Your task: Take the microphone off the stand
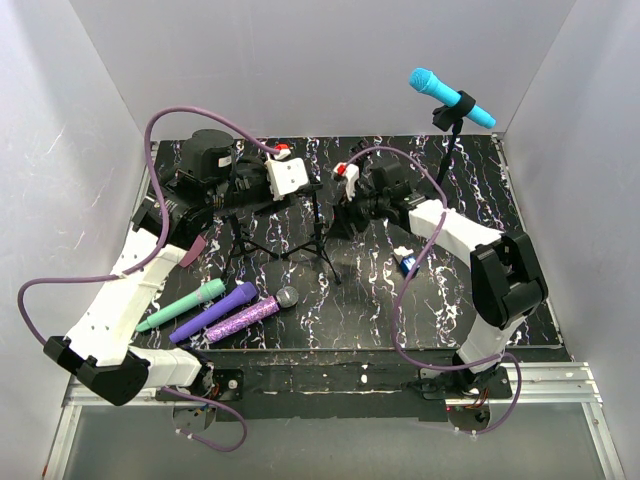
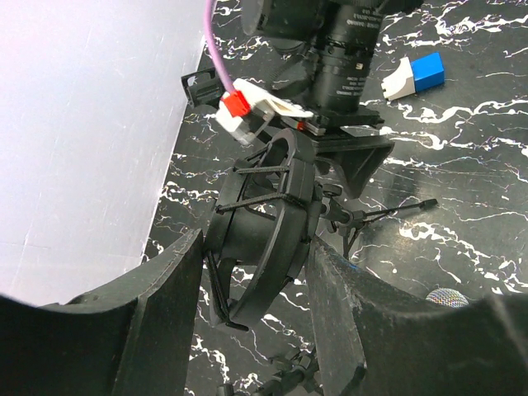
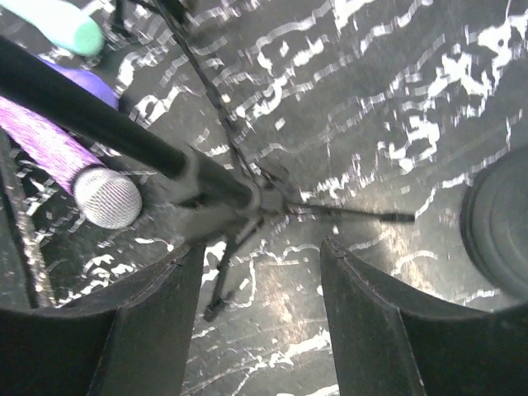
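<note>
White walls stood around a black mat [image 1: 480, 190] with white streaks. The blue microphone [image 1: 450, 97] sat clipped on its stand [image 1: 449, 150] in the far right corner, between 1 and 2 o'clock from the right gripper [image 1: 347, 188]. Its long body lay sideways, head at 10 o'clock, tail at 4 o'clock. The right arm looked nearer to it. The right arm bent low over a middle stand [image 1: 318, 215]. The right gripper's fingers were apart near its pole [image 3: 124, 132]. The left gripper [image 2: 256, 247] was apart too, with a black ring mount [image 2: 285, 190] between its fingers.
</note>
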You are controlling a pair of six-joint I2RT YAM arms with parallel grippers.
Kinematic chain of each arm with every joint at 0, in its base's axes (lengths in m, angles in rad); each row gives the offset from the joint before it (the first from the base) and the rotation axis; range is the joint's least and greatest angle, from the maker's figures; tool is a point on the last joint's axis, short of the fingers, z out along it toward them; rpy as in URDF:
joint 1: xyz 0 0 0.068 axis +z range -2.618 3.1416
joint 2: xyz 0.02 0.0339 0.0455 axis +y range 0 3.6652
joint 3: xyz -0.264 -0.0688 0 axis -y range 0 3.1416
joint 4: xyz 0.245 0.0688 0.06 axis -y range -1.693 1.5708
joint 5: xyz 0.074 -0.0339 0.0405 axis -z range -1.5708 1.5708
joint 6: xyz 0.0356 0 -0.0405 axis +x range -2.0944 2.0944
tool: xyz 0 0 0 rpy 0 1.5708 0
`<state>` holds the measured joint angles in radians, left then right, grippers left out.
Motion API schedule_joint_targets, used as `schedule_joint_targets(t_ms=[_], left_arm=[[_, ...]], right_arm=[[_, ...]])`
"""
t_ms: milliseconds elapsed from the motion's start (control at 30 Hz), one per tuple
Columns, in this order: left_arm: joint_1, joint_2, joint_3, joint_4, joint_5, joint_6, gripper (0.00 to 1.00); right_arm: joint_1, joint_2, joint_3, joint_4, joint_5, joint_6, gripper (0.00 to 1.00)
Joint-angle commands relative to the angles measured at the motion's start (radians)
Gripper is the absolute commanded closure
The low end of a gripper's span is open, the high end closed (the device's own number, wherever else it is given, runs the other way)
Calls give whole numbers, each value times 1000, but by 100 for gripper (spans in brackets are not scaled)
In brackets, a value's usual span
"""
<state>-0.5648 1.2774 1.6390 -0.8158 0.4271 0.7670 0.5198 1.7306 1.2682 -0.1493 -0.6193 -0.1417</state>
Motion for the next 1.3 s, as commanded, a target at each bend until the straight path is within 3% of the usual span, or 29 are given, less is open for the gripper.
schedule_joint_targets(t_ms=[0,300,467,633,800,1067,1267], left_arm=[[-4,2,16,-69,42,-37,61],[-4,2,18,-71,41,-34,61],[-4,2,19,-79,42,-29,61],[-4,2,28,-88,42,-28,61],[-6,2,31,-92,35,-21,61],[-6,4,31,-94,39,-21,60],[-6,8,31,-94,48,-20,61]], right_arm=[[-14,-29,-84,20,85,-47,36],[-14,-94,-12,-50,-37,-124,36],[-14,-82,51,-7,-68,-27,35],[-14,-23,92,20,-25,16,35],[-12,9,63,-2,41,-51,36],[-12,-58,-70,20,49,-76,36],[-12,-97,-32,5,58,-59,36]])
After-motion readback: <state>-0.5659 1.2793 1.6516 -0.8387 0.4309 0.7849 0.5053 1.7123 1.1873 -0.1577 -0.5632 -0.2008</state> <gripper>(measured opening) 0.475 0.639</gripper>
